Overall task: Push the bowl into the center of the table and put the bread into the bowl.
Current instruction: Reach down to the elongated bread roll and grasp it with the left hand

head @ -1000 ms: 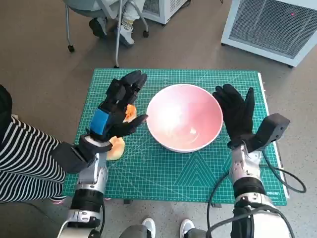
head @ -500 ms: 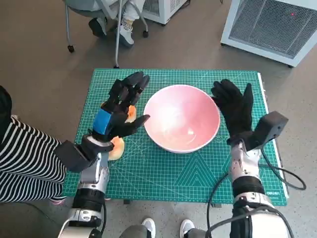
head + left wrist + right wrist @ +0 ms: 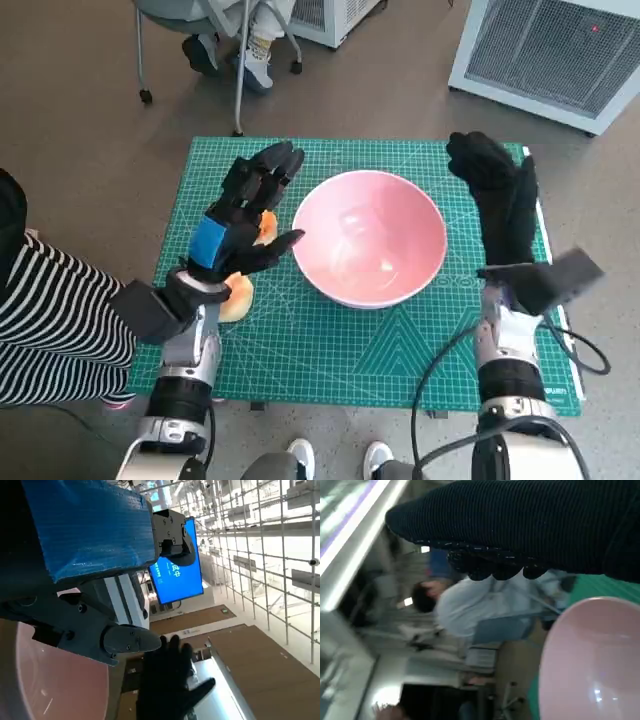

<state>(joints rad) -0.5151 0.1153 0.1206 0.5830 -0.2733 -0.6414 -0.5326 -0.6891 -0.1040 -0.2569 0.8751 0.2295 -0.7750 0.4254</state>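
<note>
A pink bowl stands empty near the middle of the green mat; its rim also shows in the left wrist view and the right wrist view. My left hand hovers open just left of the bowl, fingers spread, holding nothing. Under it lies the orange bread, partly hidden by the hand and wrist. My right hand is raised to the right of the bowl, fingers apart, clear of the rim. The left wrist view shows that gloved right hand beyond the bowl.
The mat covers the small table; its right edge lies close under my right forearm. A person in a striped sleeve sits at the left. Chair legs and feet stand beyond the far edge, a white unit at the far right.
My right hand has lifted off the bowl's right side and drawn away to the right and farther back. The bowl and the left hand stay roughly where they were.
</note>
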